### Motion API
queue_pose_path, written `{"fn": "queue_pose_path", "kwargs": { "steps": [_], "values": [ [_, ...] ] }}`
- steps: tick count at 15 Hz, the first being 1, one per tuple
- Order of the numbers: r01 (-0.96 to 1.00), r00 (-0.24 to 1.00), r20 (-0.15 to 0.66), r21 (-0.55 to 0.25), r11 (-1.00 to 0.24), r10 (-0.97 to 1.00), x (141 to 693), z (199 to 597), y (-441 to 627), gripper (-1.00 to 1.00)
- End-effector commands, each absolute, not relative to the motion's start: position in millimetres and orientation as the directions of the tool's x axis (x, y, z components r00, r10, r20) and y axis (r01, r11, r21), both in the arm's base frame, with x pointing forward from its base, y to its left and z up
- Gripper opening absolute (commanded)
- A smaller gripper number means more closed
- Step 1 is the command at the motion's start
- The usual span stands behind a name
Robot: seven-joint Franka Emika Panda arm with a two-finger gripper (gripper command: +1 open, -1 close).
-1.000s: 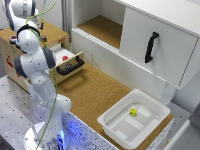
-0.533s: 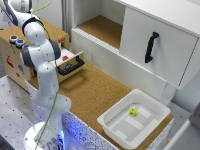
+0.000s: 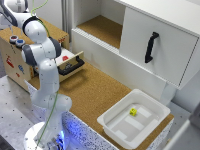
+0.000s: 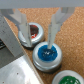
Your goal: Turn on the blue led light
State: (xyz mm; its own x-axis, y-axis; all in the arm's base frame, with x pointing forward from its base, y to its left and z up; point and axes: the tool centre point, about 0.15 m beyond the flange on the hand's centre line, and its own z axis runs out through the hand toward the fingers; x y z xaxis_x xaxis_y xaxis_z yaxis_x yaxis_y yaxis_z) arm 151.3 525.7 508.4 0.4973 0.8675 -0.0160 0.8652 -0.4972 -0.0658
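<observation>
The blue led light is a small round blue cap with a silvery rim on top of the wooden box. The matching red cap sits right beside it. In the exterior view the blue cap shows near the box's top edge. My gripper hangs just above the caps with its fingers apart and nothing between them; one fingertip is over the blue cap's edge. In the exterior view the hand is at the far left edge, mostly cut off.
A drawer stands open at the wooden box's side with a red thing inside. A white cabinet with a black handle is at the exterior view's right. A white tub holds a small yellow object.
The arm has swung towards the exterior view's left and brought the hand over the top of the wooden box.
</observation>
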Motion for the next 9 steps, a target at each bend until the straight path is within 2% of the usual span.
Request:
{"fn": "queue_pose_path", "kwargs": {
  "steps": [1, 9],
  "values": [
    [0.846, 0.527, -0.073, -0.055, -0.531, 0.847, 164, 502, 531, -1.00],
    [0.817, 0.551, -0.109, -0.132, -0.562, 0.827, 174, 457, 524, -1.00]
  ]
}}
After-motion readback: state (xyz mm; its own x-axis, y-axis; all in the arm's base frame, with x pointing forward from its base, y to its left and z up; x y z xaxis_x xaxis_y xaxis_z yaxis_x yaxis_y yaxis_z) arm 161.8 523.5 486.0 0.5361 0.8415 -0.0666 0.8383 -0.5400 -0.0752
